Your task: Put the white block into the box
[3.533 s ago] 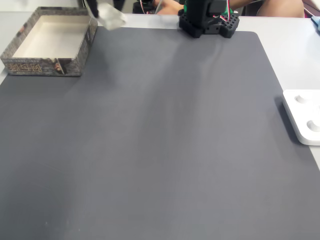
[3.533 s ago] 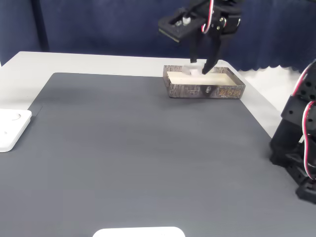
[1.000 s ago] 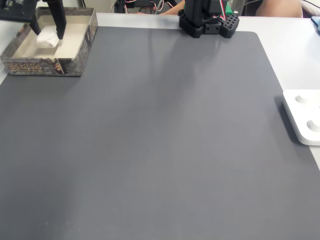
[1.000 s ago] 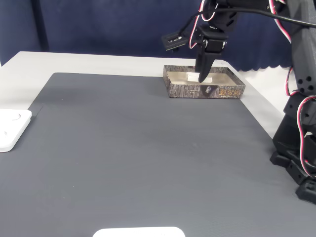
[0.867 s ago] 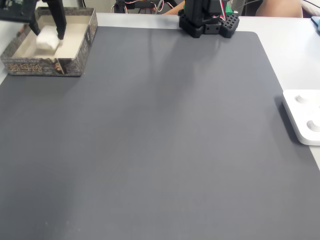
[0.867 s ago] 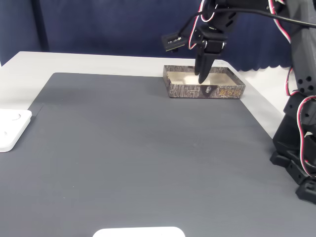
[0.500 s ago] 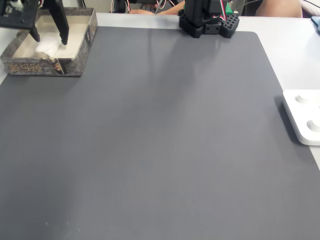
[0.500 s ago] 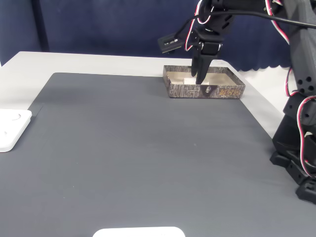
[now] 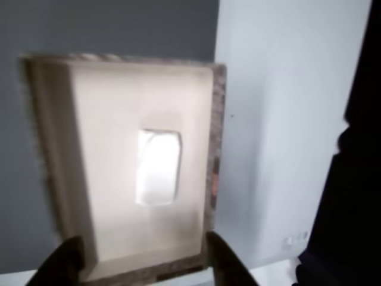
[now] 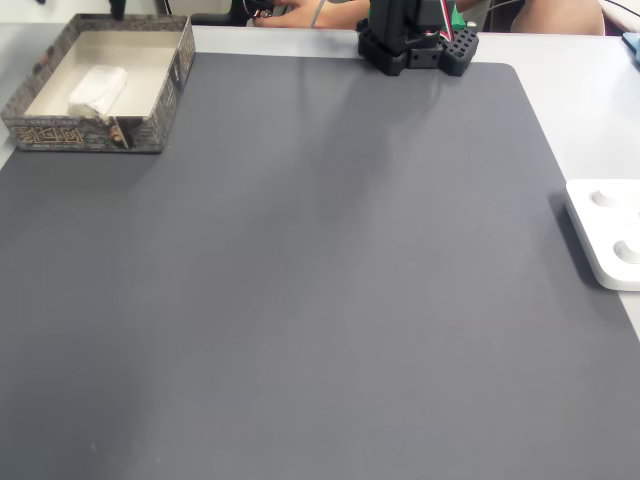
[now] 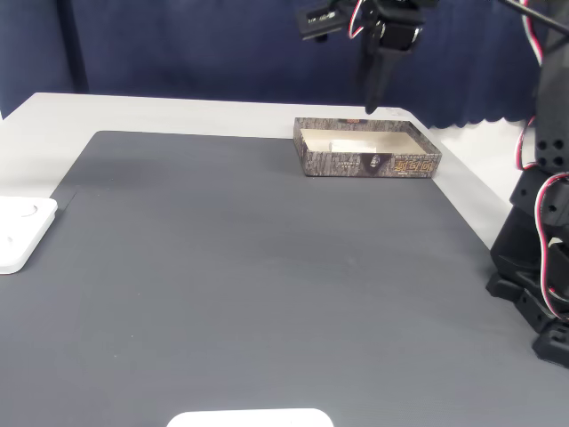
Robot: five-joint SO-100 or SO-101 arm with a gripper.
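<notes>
The white block (image 9: 158, 167) lies flat on the pale floor of the box (image 9: 212, 149), a little off centre. In both fixed views the block (image 10: 97, 88) (image 11: 352, 144) rests inside the box (image 10: 84, 134) (image 11: 370, 164), touching nothing else. My gripper (image 9: 146, 265) hangs above the box with its two dark fingertips (image 9: 66, 261) spread wide and nothing between them. From the side, the gripper (image 11: 371, 100) points down, clear of the box's rim.
A dark grey mat (image 10: 320, 280) covers most of the table. A white device (image 10: 606, 232) (image 11: 20, 231) sits at the mat's edge. The arm's black base (image 10: 416, 42) (image 11: 540, 294) stands at the far side. A person's hand (image 10: 300, 12) shows behind the table.
The gripper opened, let go of the white block inside the box and rose straight up out of it. The block now lies still on the box floor.
</notes>
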